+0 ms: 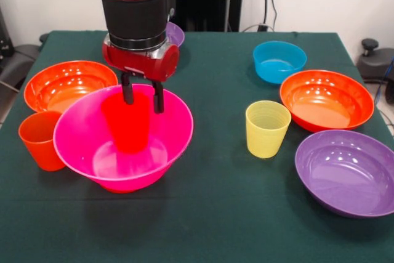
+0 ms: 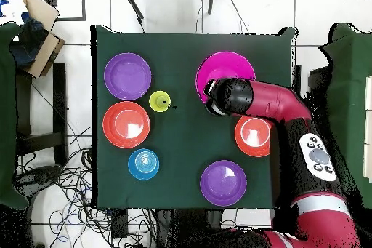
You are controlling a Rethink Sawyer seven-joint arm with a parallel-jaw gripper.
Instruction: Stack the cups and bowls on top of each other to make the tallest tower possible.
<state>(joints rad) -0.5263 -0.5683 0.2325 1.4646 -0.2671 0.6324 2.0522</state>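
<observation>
One green-covered counter [image 1: 215,226] carries everything, and the red and black arm [image 2: 280,107] reaches over it to the big pink bowl [image 1: 163,137], the largest vessel, which sits upright toward one side edge of the counter. Next in size, a purple bowl [image 1: 348,173] lies by the opposite side edge, close to a corner, with a wide orange bowl [image 1: 326,100] just beside it along that same edge. A second wide orange bowl [image 1: 68,84] sits behind the pink bowl, touching or nearly touching its rim, and a second purple bowl [image 1: 175,32] shows only as a sliver behind the arm in the front view; the overhead view shows it whole near the counter's edge by the robot. The small blue bowl [image 1: 279,61] stands near the first orange bowl, farther along that side. The yellow cup [image 1: 266,129] stands upright in the counter's middle stretch, apart from the bowls around it. The orange cup [image 1: 40,140] stands upright against the pink bowl's outer wall, at the side edge. The red cup [image 1: 128,121] is inside the pink bowl, upright, mouth up, its base at or just above the bowl's floor. The end effector [image 1: 143,98] straddles the red cup's rim, one finger [image 1: 127,90] inside the cup and the other outside it.
</observation>
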